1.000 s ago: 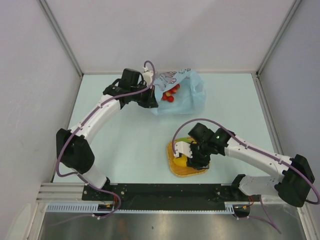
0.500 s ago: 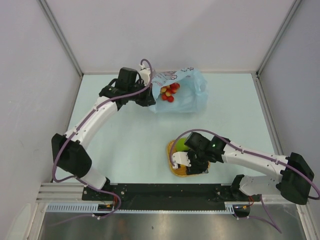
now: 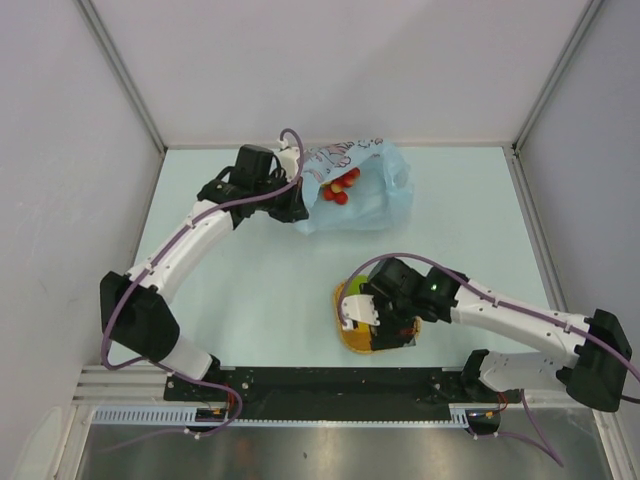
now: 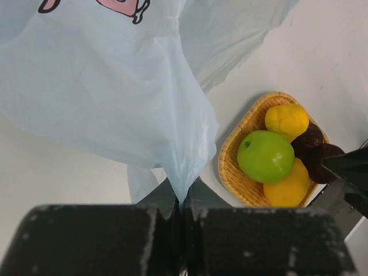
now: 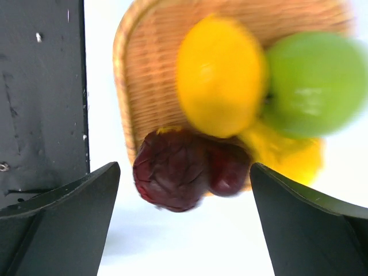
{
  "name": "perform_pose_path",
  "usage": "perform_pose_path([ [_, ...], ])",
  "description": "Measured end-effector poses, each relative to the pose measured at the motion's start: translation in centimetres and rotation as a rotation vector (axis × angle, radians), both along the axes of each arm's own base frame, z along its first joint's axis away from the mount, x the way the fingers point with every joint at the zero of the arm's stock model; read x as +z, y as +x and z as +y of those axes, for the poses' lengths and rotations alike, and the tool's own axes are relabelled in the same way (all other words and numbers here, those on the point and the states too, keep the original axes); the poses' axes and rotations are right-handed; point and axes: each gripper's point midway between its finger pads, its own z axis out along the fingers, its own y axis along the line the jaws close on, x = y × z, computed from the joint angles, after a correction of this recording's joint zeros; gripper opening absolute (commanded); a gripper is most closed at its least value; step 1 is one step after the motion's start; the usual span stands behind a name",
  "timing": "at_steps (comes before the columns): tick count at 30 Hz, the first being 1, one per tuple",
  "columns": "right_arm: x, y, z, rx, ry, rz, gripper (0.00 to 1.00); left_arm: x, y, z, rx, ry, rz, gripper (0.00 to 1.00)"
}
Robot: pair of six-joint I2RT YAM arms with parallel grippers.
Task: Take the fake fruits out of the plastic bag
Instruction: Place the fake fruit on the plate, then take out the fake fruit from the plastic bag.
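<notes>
While left jaws clench the plastic bag (image 3: pixel 365 195) on the far worktop (image 3: pixel 250 290), small red fruits (image 3: pixel 340 187) lie inside; right jaws spread empty above woven tray (image 5: pixel 144 103) holding green apple (image 5: pixel 307 86), lemon (image 5: pixel 220 75), dark red fruit (image 5: pixel 172 169).

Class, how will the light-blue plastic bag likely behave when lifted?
Probably floppy: the plastic bag hangs in folds from the shut left gripper. Likely thin and light, judging by its creases. The small red fruits inside could shift as it moves.
</notes>
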Motion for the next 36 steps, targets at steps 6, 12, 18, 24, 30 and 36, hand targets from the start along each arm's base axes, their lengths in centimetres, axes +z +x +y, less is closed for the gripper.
perform_pose_path([
  [6, 9.3, 4.0, 4.6, -0.108, 0.237, -0.132, 1.0, -0.6, -0.8, 0.4, -0.001, 0.007, 0.011, 0.0],
  [12, 15.4, 12.6, 6.7, -0.485, 0.513, -0.246, 0.87, -0.8, -3.4, 1.8, 0.003, 0.014, 0.007, 0.0],
  [18, 11.7, 20.0, 8.4, -0.746, 0.578, -0.176, 0.68, -0.2, -4.2, 2.5, 0.003, 0.024, -0.015, 0.0],
  [24, 5.7, 27.1, 11.7, -0.9, 0.625, -0.113, 0.66, -0.6, -3.9, 4.0, 0.019, 0.106, -0.052, 0.0],
  [30, 1.0, 35.1, 16.1, -1.001, 0.65, -0.151, 0.79, -0.6, -2.3, 8.0, 0.131, 0.112, -0.026, 0.0],
  [36, 1.9, 38.8, 20.1, -1.015, 0.739, -0.244, 0.84, -1.3, -1.7, 11.0, 0.214, 0.107, 0.036, 0.0],
])
